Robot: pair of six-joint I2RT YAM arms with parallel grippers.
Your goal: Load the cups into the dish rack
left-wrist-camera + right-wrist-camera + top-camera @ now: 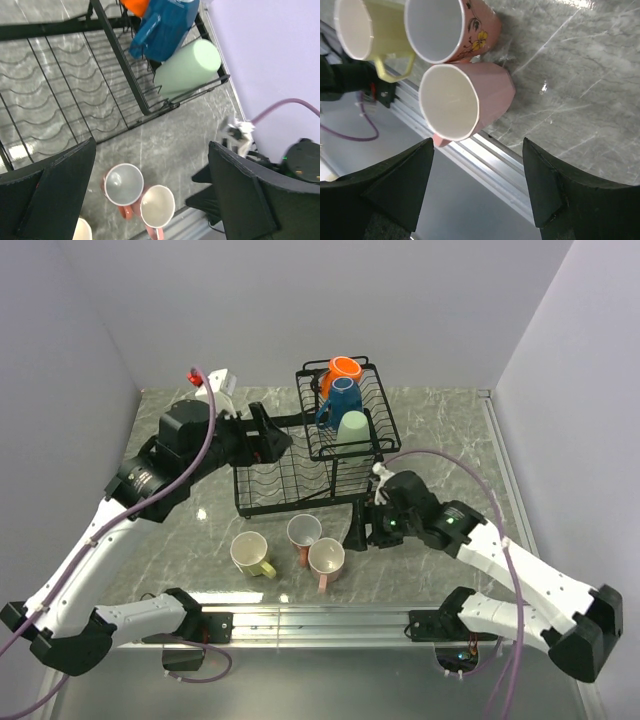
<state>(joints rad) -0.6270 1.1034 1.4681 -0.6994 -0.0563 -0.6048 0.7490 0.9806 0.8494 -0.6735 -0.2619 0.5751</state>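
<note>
The black wire dish rack [290,507] stands mid-table. Its raised upper basket holds the orange cup [343,370], the blue cup [340,400] and the pale green cup [353,430]. The yellow cup [250,553] and two pink cups [304,532] [326,558] stand upright on the table in front of the rack. My left gripper [268,435] is open and empty above the lower tray. My right gripper [358,525] is open and empty, low beside the pink cups. The right wrist view shows the plain pink cup [465,97], the flowered pink cup [445,27] and the yellow cup [360,30] ahead of the open right gripper [477,190].
The left wrist view looks down past the open left gripper [150,192] at the rack's bars [124,62], the blue cup [165,27], the green cup [187,67] and both pink cups [122,184] [157,206]. A metal rail [330,615] runs along the table's near edge. Walls enclose the left, back and right.
</note>
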